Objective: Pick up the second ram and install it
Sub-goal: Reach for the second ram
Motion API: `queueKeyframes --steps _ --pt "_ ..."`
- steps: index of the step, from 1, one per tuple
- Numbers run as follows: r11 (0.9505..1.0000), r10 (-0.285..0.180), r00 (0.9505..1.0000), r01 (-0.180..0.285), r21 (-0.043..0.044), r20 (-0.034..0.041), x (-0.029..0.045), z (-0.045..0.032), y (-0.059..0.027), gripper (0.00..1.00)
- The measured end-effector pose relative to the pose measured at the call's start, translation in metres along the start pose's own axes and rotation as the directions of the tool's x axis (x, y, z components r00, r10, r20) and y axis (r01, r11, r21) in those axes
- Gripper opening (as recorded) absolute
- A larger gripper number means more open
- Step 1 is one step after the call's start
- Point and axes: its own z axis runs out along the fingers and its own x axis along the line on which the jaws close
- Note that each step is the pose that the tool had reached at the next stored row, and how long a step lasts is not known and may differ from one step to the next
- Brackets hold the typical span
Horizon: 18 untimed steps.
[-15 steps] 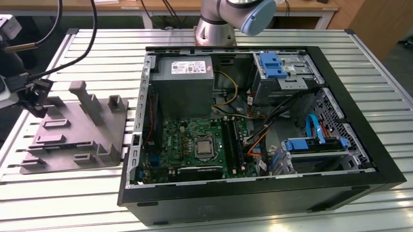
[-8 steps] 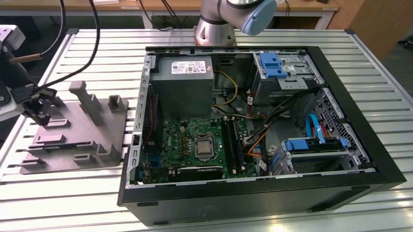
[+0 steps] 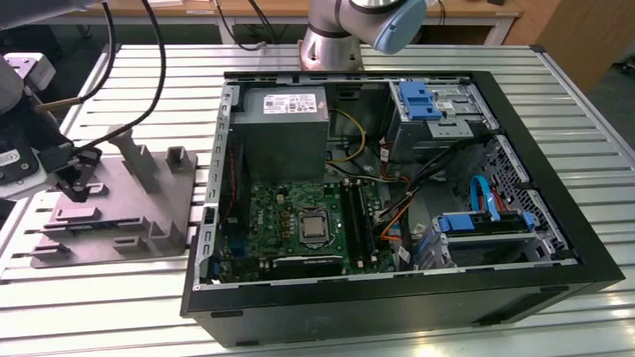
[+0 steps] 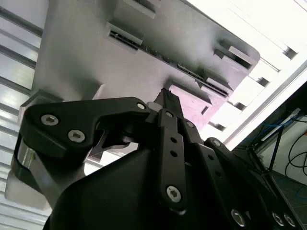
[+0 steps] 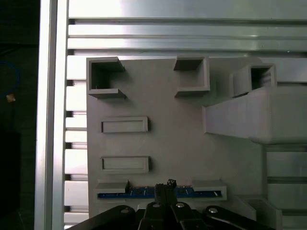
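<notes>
First wrist view looks straight down the claw (image 5: 166, 186) onto the grey holder tray (image 5: 177, 143), which lies flat on the slatted counter (image 5: 144, 43). The second ram (image 5: 129, 193) stands on its long edge in the tray's slot, with its two ends caught between raised grey brackets. I judge the holder is shaped that way to keep the thin stick upright and its top edge free to be taken. The stick lies directly under the claw's tip. The tip sits over roughly the middle of the stick's length, with about as much strip reaching out to either side. The jaws look drawn together with no gap showing between them, and nothing is visibly clamped. Their closing line appears to run along the stick, not across its thin faces, so by my reading the ram is seated in the holder and not gripped. Whether the tip touches the top edge I cannot tell. Exterior view sets the claw low over the tray. The open computer case (image 3: 397, 297) and its green motherboard (image 3: 288, 223) stand well apart from the claw.
</notes>
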Motion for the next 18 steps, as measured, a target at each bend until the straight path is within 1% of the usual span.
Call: queueKeyframes --steps 5,11,18 --pt "1.0 -0.002 1.0 0.002 -0.0002 -0.0002 -0.0022 0.0089 -0.0105 0.11" --pt "1.0 -0.006 1.0 0.006 0.0 -0.0025 -0.0051 0.0192 -0.0136 0.11" --pt "1.0 -0.007 1.0 0.007 0.0 -0.0027 -0.0052 0.0199 -0.0137 0.11"
